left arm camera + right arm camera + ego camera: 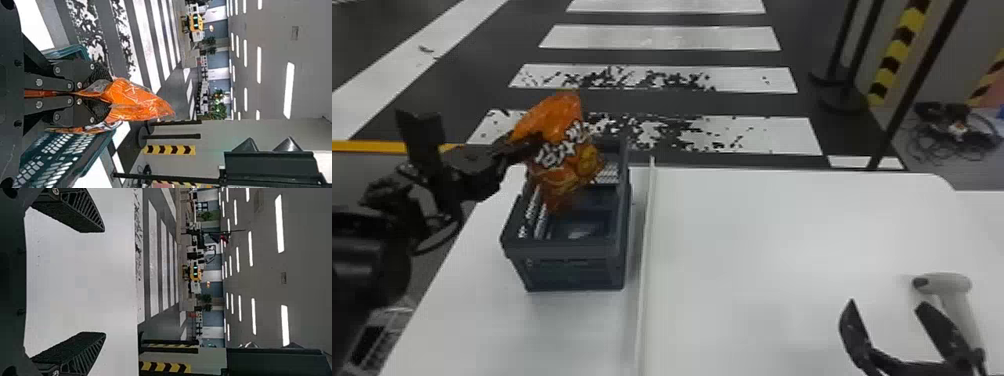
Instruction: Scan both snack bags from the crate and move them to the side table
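Above the grey-blue crate, my left gripper is shut on an orange snack bag, whose lower end hangs at the crate's opening. The left wrist view has the left gripper pinching the orange bag between both fingers, with the crate beside it. At the front right, the right gripper stands open over the white table, just left of the white scanner. Its two fingers are wide apart in the right wrist view, the right gripper holding nothing. I cannot make out a second bag inside the crate.
A thin raised white edge runs along the white table just right of the crate. Beyond the table lies a striped floor, with black poles standing at the far right.
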Robot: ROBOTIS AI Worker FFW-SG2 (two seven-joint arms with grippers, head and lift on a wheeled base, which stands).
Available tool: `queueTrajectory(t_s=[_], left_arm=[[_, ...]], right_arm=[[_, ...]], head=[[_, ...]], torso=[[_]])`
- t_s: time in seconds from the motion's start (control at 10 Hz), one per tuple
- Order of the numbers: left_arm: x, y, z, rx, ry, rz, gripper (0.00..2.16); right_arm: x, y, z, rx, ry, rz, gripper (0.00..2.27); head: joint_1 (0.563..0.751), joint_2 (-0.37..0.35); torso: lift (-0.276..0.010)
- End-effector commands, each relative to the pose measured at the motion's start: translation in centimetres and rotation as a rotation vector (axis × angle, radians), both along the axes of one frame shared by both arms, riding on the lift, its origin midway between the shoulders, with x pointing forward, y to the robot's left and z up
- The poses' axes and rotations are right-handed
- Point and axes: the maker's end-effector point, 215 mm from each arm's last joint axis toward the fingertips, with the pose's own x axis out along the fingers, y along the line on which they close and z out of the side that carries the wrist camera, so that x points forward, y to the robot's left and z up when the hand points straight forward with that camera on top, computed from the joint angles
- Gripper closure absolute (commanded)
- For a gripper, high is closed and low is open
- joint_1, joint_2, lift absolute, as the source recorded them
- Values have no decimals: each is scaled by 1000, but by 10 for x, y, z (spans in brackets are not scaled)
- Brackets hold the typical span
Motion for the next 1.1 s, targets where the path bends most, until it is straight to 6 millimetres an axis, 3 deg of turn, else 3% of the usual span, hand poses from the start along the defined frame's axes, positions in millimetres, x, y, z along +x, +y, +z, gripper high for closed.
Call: queueTrajectory(t_s=[0.0,0.3,0.6,0.8,1.0], left_arm=[[-9,-1,24,-13,-10,-11,2142],[-37,-2,75,-84,-36,-41,2142],[-76,-15,129,-323,-63,-151,2142],[-98,-39,141,-429,-30,-254,2142],[-117,-74,126,-508,31,-337,2142]], right_arm=[[0,1,-1,-1,5,2,53],[0,1,-2,3,5,0,56],[0,0,-1,1,3,-2,60],[1,-1,3,-2,-4,-2,60],[1,-5,5,-5,-8,-9,60]], head=[[695,40],[695,38],[695,38],[695,19],[695,-10]], torso=[[-99],[-99],[-99],[-99],[-99]])
